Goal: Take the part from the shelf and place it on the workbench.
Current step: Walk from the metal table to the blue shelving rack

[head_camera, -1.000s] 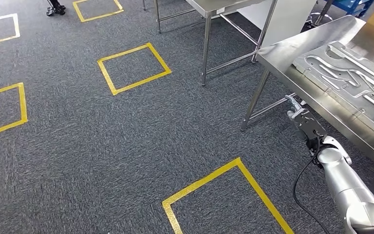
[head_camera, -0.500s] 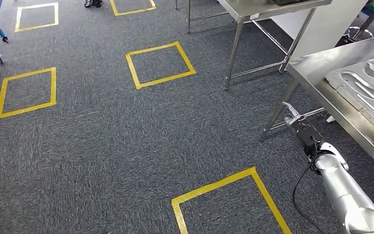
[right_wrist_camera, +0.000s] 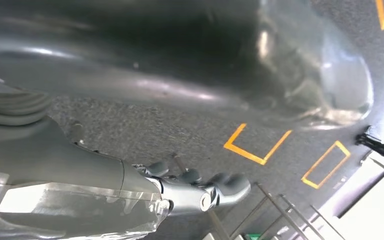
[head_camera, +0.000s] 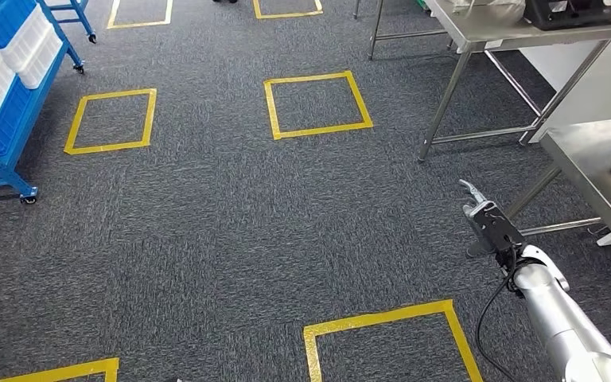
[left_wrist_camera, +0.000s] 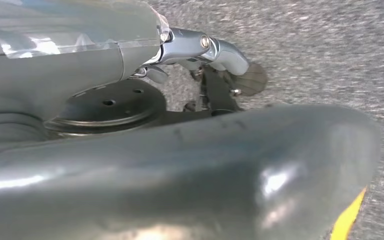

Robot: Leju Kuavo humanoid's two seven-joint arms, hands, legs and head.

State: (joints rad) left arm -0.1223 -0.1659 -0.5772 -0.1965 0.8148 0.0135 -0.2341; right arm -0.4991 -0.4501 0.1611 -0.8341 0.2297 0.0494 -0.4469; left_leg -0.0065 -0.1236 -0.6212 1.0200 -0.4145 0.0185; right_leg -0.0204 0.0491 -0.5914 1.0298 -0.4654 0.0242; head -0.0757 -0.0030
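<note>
grey carpet [head_camera: 207,239] is spreading across the room, with yellow tape squares [head_camera: 318,103] marked out at 12, 10 and 6 o'clock. no writing is readable. a blue shelf [head_camera: 4,87] with white bins is standing at 10 o'clock; a steel table [head_camera: 517,32] carrying a black tray is sitting at 1 o'clock, and the workbench [head_camera: 597,171] edge is showing at 3 o'clock. the right hand [head_camera: 487,223] is hanging at 4 o'clock, fingers loosely apart, holding nothing. the left hand [left_wrist_camera: 215,55] is hanging over carpet, fingers partly hidden, grip unclear. the part cannot be made out.
</note>
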